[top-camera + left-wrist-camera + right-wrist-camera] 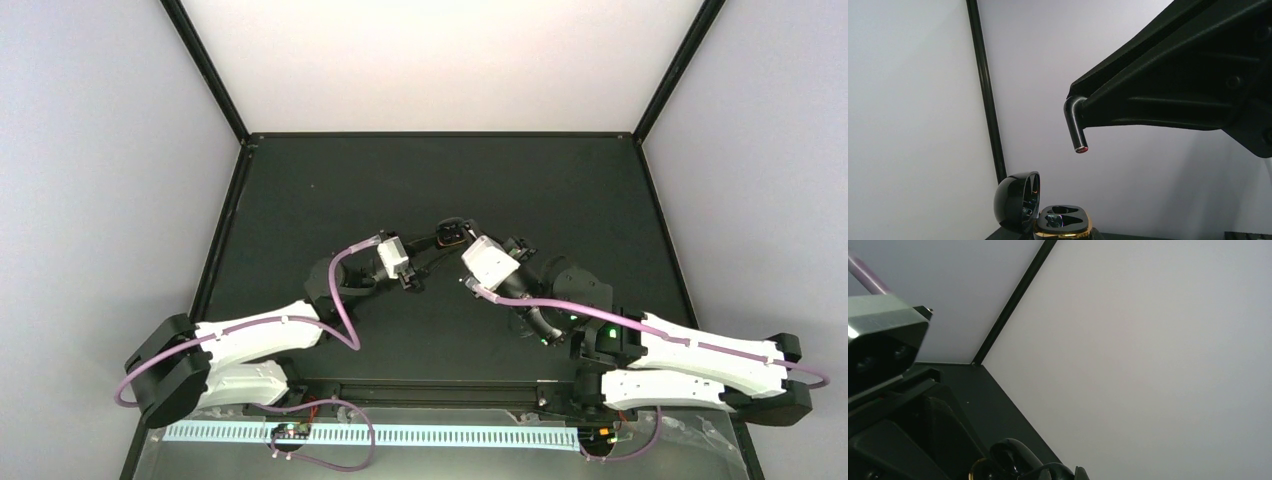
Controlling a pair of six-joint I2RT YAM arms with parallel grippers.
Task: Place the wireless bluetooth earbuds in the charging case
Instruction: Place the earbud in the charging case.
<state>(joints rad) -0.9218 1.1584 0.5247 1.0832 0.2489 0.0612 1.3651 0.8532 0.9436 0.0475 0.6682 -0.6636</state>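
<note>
The charging case (1062, 223) is up off the table (330, 190), over its middle where the two arms meet. It has a gold-rimmed base with two dark sockets facing up, and its glossy black lid (1015, 200) is hinged open, standing at the left of the base in the left wrist view. There is a glint in one socket, but I cannot tell whether anything sits in it. The case rests right at the tip of the left tool (432, 242). Its jaws look drawn narrow on the base, though the fingers themselves are mostly hidden beneath it.

Above the case, and apart from it, hangs one earbud (1075, 125) — a black stem pointing straight down with a small reddish tip. Its head is pinched in the closed right tool (1083, 102). Open air separates the stem's tip from the sockets. The raised lid stands beside them rather than over them.

The right tool's black body reaches in over the case from the right and fills the upper right of the left wrist view. In the right wrist view the lid's rounded back shows at the bottom edge, with the left arm's wrist camera (883, 335) close on its left. Pale walls and a black frame post (985, 90) stand behind, and purple cables (345, 300) loop along both arms.
</note>
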